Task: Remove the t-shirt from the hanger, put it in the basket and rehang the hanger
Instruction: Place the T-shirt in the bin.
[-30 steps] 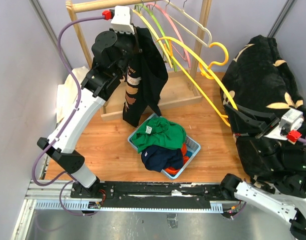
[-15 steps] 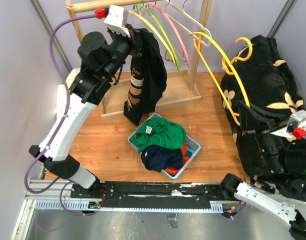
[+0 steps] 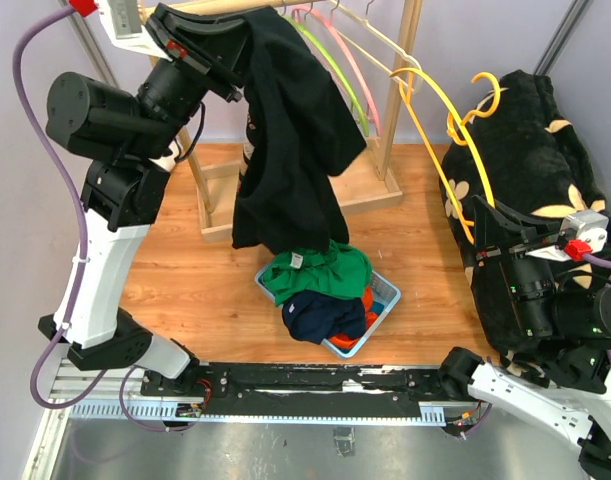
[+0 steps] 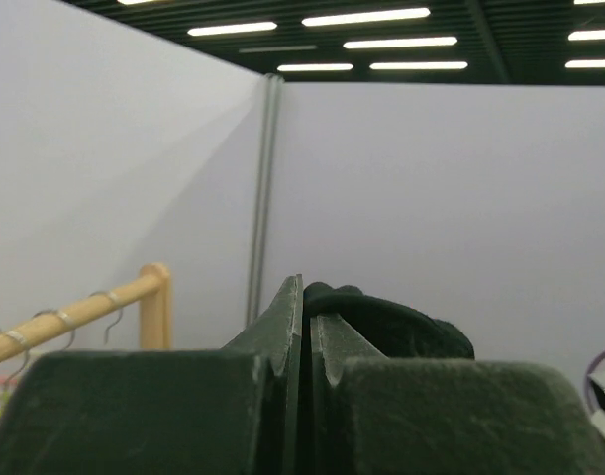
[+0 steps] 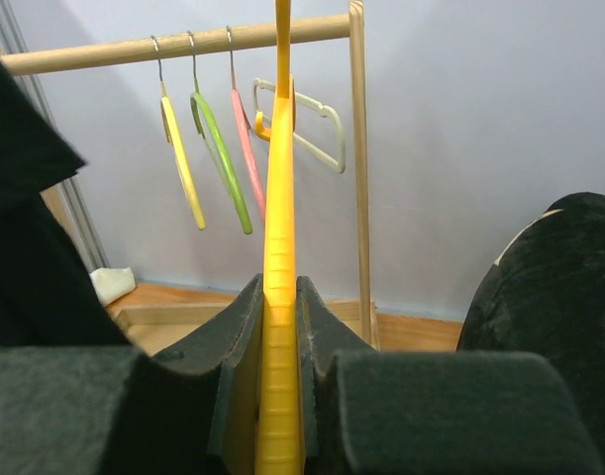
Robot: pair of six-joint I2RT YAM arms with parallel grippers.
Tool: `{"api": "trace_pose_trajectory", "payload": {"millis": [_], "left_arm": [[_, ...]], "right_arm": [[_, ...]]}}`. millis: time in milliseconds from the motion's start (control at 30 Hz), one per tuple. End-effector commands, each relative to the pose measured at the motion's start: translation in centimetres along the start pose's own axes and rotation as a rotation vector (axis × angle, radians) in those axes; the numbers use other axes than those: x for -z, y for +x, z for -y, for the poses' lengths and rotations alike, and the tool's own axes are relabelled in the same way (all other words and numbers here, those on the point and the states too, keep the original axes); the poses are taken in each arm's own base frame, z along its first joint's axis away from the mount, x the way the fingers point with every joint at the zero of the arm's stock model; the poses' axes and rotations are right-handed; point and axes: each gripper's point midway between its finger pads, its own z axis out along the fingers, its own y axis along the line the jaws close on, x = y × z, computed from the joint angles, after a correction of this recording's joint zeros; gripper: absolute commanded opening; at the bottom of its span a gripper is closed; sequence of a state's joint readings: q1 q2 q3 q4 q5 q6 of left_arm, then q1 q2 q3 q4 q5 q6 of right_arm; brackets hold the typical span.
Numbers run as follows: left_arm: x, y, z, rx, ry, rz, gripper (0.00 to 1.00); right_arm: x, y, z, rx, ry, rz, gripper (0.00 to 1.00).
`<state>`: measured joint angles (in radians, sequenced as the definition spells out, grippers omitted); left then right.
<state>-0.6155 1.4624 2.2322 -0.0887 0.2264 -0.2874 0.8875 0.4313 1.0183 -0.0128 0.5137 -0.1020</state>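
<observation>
The black t-shirt (image 3: 290,150) hangs from my left gripper (image 3: 241,42), which is raised high at the back left and shut on its top edge. In the left wrist view the closed gripper (image 4: 304,297) pinches a fold of the black t-shirt (image 4: 401,327). The shirt's hem dangles just above the basket. The yellow hanger (image 3: 426,158) is bare and stands apart to the right. My right gripper (image 3: 482,235) holds its lower end. In the right wrist view the gripper (image 5: 280,307) is shut on the hanger's yellow bar (image 5: 280,218), which stands upright.
A wooden rack (image 3: 397,110) at the back carries green (image 5: 223,168), pink (image 5: 245,148) and cream (image 5: 317,124) hangers. A blue basket (image 3: 387,293) of green, navy and orange clothes sits mid-floor. A black floral cloth pile (image 3: 530,130) fills the right side.
My left arm has lifted the t-shirt up, so it hangs clear of the yellow hanger. The right gripper drew the hanger away to the right.
</observation>
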Motion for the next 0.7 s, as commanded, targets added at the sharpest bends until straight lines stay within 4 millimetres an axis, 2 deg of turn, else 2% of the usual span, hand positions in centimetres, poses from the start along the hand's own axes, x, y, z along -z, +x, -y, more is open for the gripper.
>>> {"api": "trace_pose_trajectory", "payload": {"millis": [0, 167, 267, 367, 500, 667], "left_arm": [[-0.3, -3.7, 3.8, 0.107, 0.174, 0.113, 0.0], [-0.7, -4.4, 4.9, 0.182, 0.23, 0.15, 0.0], [-1.0, -3.7, 5.6, 0.206, 0.241, 0.14, 0.0], [-1.0, -1.5, 6.5, 0.237, 0.244, 0.101, 0.01], [-0.4, 3.0, 7.4, 0.285, 0.226, 0.024, 0.0], [1.8, 7.1, 9.2, 0.352, 0.217, -0.041, 0.0]], "right_arm": [[-0.2, -1.1, 0.2, -0.027, 0.018, 0.039, 0.01], [-0.4, -1.2, -0.1, -0.032, 0.005, 0.034, 0.01], [-0.4, -1.3, -0.2, -0.036, 0.002, 0.034, 0.01], [-0.3, -1.2, -0.2, -0.038, 0.001, 0.033, 0.01], [-0.4, -1.1, -0.3, -0.037, 0.001, 0.028, 0.01], [-0.6, -0.7, -0.2, -0.029, 0.007, 0.021, 0.01]]}}
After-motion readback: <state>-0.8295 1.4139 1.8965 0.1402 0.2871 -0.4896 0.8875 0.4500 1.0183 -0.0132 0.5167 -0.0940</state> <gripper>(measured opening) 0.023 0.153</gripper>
